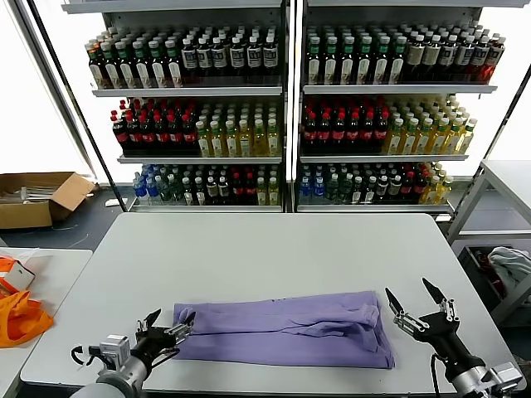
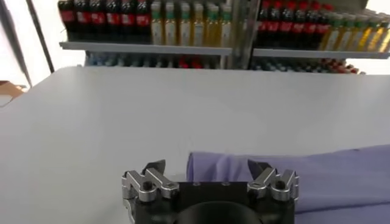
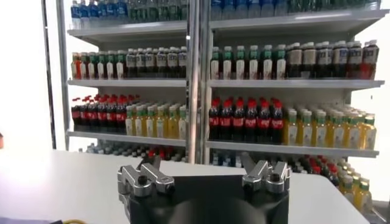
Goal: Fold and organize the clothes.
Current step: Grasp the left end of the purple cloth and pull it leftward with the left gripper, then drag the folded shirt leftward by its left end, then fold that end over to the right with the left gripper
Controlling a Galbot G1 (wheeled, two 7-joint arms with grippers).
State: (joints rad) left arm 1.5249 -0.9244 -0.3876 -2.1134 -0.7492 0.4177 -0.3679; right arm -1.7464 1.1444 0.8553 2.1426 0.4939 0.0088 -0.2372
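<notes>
- The lavender T-shirt [image 1: 286, 329] lies folded into a long band along the near edge of the tabletop [image 1: 274, 249], running across the middle, well clear of both corners.
- It looks light, soft and limp; it will likely sag and slide when lifted, so a pinch through all layers at an end edge or corner seems the safest hold.
- The left gripper [image 1: 166, 333] sits low at the shirt's left end, jaws spread, holding nothing; in its wrist view the cloth edge [image 2: 244, 167] lies just ahead of the fingers.
- The right gripper [image 1: 417, 305] hangs just beyond the shirt's right end, jaws spread and empty, raised off the tabletop.
- An orange bag [image 1: 18, 317] rests on a separate side table past the left edge, well apart.
- Shelves of bottles [image 1: 282, 116] stand behind the far edge; a cardboard box [image 1: 37, 197] sits on the floor. Nothing blocks the shirt.
</notes>
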